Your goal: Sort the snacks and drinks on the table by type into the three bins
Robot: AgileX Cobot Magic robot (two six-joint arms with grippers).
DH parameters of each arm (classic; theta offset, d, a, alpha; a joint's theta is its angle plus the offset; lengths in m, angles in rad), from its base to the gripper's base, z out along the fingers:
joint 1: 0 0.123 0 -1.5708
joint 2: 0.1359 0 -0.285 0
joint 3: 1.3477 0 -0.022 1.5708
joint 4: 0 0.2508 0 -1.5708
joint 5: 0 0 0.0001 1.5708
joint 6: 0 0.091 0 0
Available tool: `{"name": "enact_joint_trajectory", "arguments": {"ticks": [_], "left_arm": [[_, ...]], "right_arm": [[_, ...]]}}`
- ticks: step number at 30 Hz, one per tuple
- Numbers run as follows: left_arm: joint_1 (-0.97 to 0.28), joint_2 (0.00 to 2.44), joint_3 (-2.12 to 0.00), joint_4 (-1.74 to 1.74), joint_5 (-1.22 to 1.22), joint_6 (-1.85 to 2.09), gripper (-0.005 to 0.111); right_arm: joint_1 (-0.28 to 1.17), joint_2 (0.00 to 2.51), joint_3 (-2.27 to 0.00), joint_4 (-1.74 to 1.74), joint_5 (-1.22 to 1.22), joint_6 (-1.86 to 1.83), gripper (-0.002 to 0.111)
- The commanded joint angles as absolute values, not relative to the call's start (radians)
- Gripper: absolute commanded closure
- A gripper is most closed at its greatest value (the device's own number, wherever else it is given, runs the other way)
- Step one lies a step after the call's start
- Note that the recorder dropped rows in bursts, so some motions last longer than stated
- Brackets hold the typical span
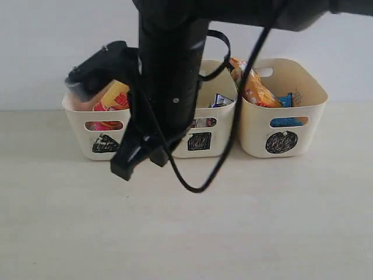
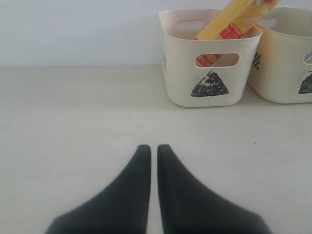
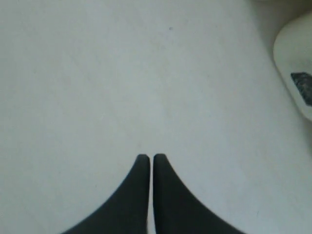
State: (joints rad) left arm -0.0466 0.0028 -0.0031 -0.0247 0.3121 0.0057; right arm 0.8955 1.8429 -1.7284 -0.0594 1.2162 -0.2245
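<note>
Cream triangle-marked bin holds the tilted yellow-and-red crisp tube.

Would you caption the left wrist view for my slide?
Left jaws shut over the table, facing the triangle bin holding a yellow tube.

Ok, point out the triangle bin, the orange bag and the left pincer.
triangle bin (image 2: 178,80): left wrist view, bare front wall
orange bag (image 1: 262,93): exterior view, bag's middle
left pincer (image 2: 153,147): left wrist view, between fingertips

Cream bins, black marks; orange bag
</note>
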Motion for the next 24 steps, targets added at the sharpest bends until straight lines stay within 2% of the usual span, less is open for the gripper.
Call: {"name": "enact_joint_trajectory", "arguments": {"ticks": [1, 11, 24], "left_arm": [[-0.044, 0.0, 0.0, -0.026, 0.31, 0.008, 0.102], [-0.044, 0.0, 0.0, -0.026, 0.31, 0.008, 0.102], [-0.044, 0.0, 0.0, -0.026, 0.31, 0.008, 0.102]], "right_arm": [[0.842, 1.733, -1.566, -0.068, 1.164, -0.21, 0.109], [0.606, 1.519, -1.268, -0.068, 1.082, -0.158, 0.109], [0.314, 1.337, -1.106, -0.064, 1.045, -0.045, 0.109]]}}
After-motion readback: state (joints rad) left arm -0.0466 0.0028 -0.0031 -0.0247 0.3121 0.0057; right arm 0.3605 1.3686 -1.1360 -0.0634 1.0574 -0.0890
